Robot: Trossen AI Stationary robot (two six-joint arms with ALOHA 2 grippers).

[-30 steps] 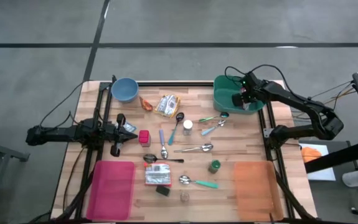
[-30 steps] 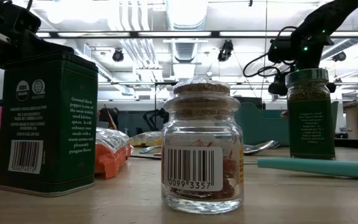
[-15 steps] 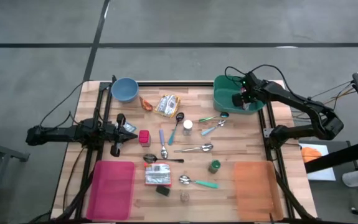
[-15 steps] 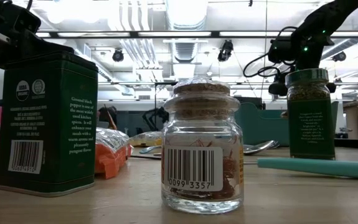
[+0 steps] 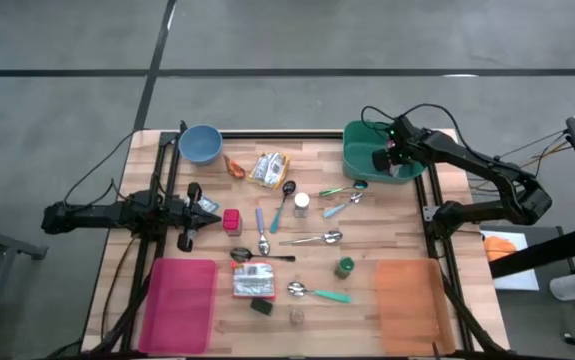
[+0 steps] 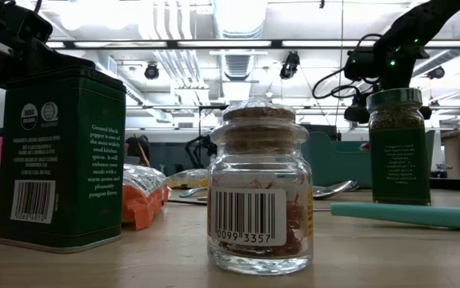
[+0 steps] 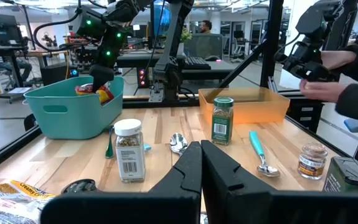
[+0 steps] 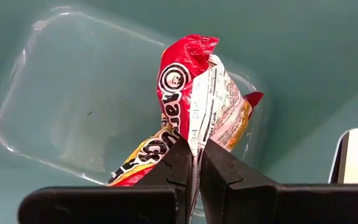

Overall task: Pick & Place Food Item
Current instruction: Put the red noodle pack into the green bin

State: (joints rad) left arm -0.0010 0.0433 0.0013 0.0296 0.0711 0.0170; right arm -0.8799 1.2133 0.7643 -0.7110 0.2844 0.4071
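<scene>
Red-and-yellow snack packet (image 8: pixel 194 118) pinched at its edge by the closed right tool (image 8: pixel 195 163), held over the teal bin (image 5: pixel 367 160) for release inside | left tool (image 7: pixel 200 163) closed, empty, parked well left of the bin, over the bench (image 5: pixel 397 235)

Teal bin (image 5: pixel 367 152). Red, yellow and white snack packet (image 8: pixel 194 112) with black lettering. Blue bowl (image 5: pixel 200 143). Pink tray (image 5: pixel 178 304). Orange tray (image 5: pixel 405 302). Dark green pepper tin (image 6: pixel 60 156) with white print. Light wooden tabletop (image 5: pixel 387 225).
</scene>
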